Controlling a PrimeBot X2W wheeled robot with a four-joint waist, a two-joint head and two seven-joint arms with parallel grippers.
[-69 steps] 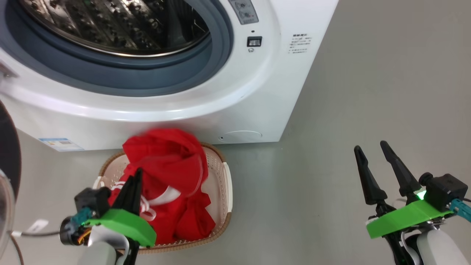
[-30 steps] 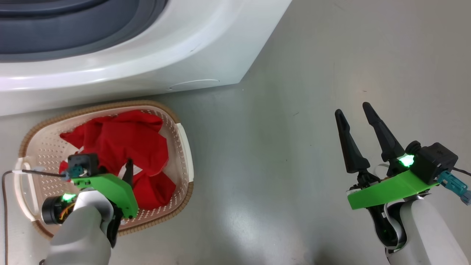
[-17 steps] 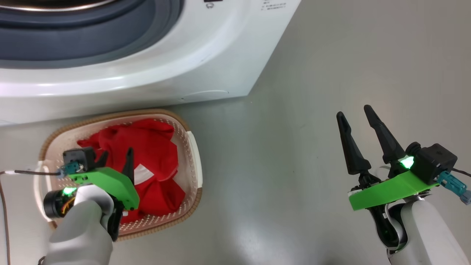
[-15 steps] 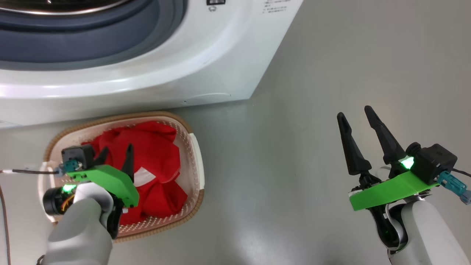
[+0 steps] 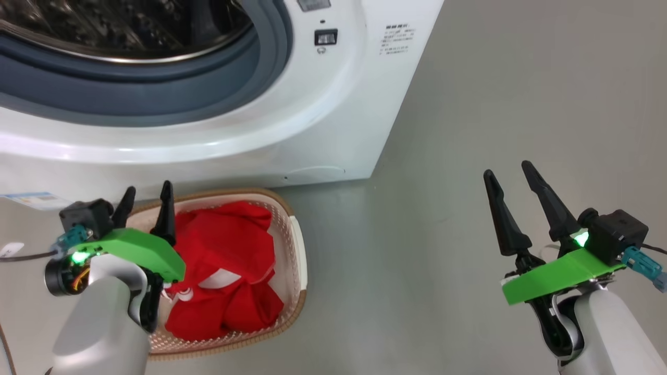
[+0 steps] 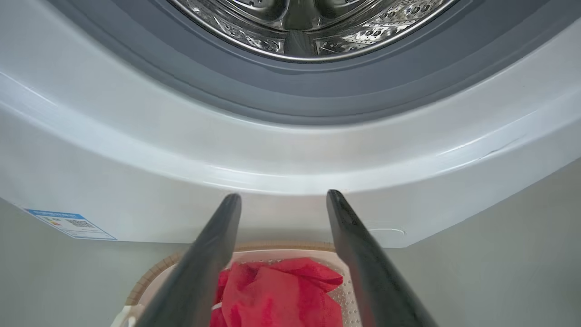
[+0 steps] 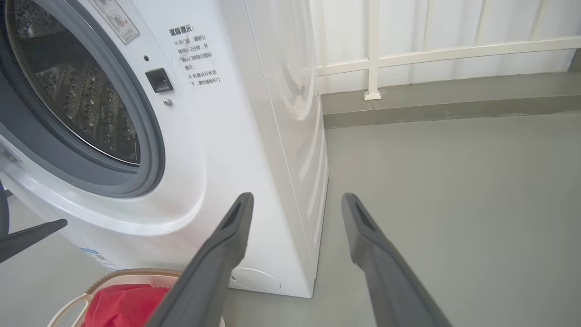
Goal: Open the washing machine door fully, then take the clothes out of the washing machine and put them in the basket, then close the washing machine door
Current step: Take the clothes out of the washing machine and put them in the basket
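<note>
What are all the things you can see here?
washing machine: one, white with grey gasket and steel drum, upper left of the head view
basket: one, cream with brown rim, on the floor in front of the washing machine
clothes: a red heap with white trim, inside the basket
label: one, blue, low on the washing machine's front
floor: grey, all around
railing: one, white, behind the washing machine
left gripper: one, dark fingers, open, above the basket's left edge
right gripper: one, dark fingers, open, above the floor

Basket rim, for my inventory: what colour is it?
The basket rim is brown, woven-look; the head view shows it best.
</note>
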